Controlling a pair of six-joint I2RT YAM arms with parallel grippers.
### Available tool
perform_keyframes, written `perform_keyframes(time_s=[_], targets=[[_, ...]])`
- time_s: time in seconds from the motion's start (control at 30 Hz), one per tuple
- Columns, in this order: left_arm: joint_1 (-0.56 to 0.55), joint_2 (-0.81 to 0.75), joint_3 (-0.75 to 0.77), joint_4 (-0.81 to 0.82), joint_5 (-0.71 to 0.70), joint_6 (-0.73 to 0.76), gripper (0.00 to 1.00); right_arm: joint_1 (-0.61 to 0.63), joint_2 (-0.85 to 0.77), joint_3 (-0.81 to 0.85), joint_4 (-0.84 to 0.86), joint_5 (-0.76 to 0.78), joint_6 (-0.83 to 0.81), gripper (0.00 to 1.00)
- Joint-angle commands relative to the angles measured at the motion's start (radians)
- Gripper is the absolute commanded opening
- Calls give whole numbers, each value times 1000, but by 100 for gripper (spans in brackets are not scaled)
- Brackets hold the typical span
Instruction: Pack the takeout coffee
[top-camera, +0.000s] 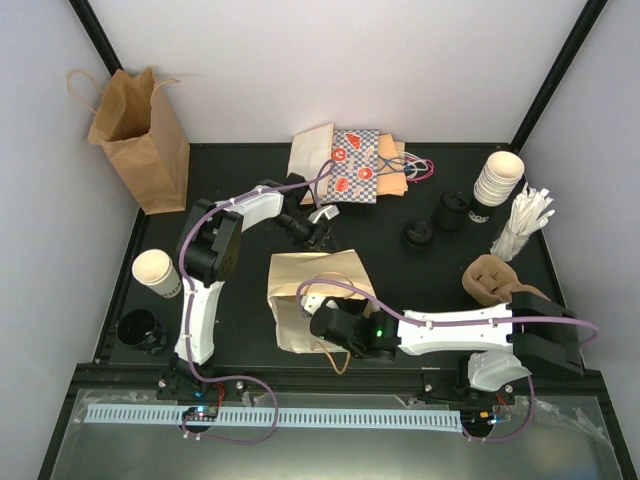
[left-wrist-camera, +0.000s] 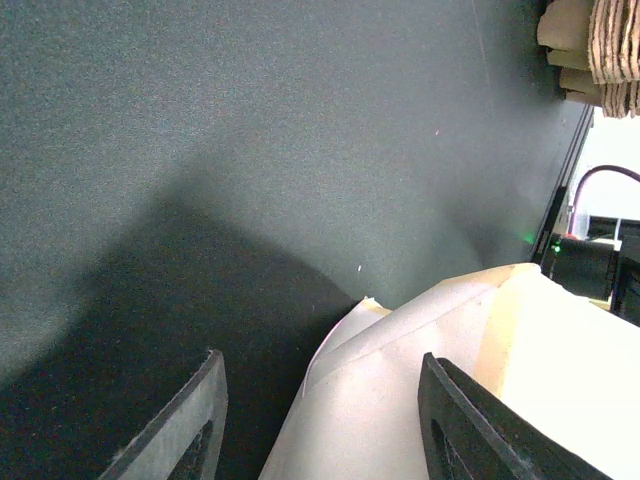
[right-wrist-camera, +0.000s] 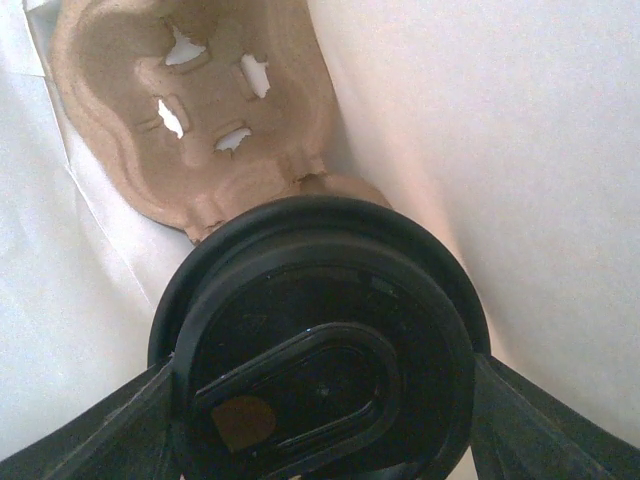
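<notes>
My right gripper (right-wrist-camera: 322, 405) is shut on a takeout coffee cup, its fingers clamped on both sides under the round black lid (right-wrist-camera: 320, 350); the cup's body is hidden beneath the lid. The cup hangs inside the cream paper bag (top-camera: 300, 285), which stands upright mid-table, just above a brown pulp cup carrier (right-wrist-camera: 190, 110) at the bag's bottom. In the top view the right gripper (top-camera: 332, 322) reaches into the bag's mouth. My left gripper (top-camera: 320, 238) is at the bag's far edge. Its jaws (left-wrist-camera: 320, 400) stand open, straddling a cream paper flap (left-wrist-camera: 390, 370) without pinching it.
One white paper cup (top-camera: 157, 272) and a black lid (top-camera: 142, 331) sit at the left edge. A stack of white cups (top-camera: 498, 178), two black lids (top-camera: 418, 236), white sticks (top-camera: 525, 222) and pulp carriers (top-camera: 490, 278) crowd the right. A brown bag (top-camera: 142, 140) stands back left; patterned bags (top-camera: 352, 166) lie behind.
</notes>
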Motion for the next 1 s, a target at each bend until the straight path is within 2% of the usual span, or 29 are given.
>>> perform_keyframes(time_s=[0.0, 0.23, 0.43, 0.97], targets=[[-34, -37, -10, -55, 32, 35, 55, -9, 46, -28, -66, -58, 106, 58], [-34, -46, -8, -47, 5, 18, 54, -4, 15, -23, -124, -57, 137, 76], [-34, -47, -4, -50, -6, 12, 54, 12, 1, 16, -184, -60, 158, 80], [-35, -45, -13, -53, 1, 15, 54, 13, 24, 30, -236, -113, 137, 75]])
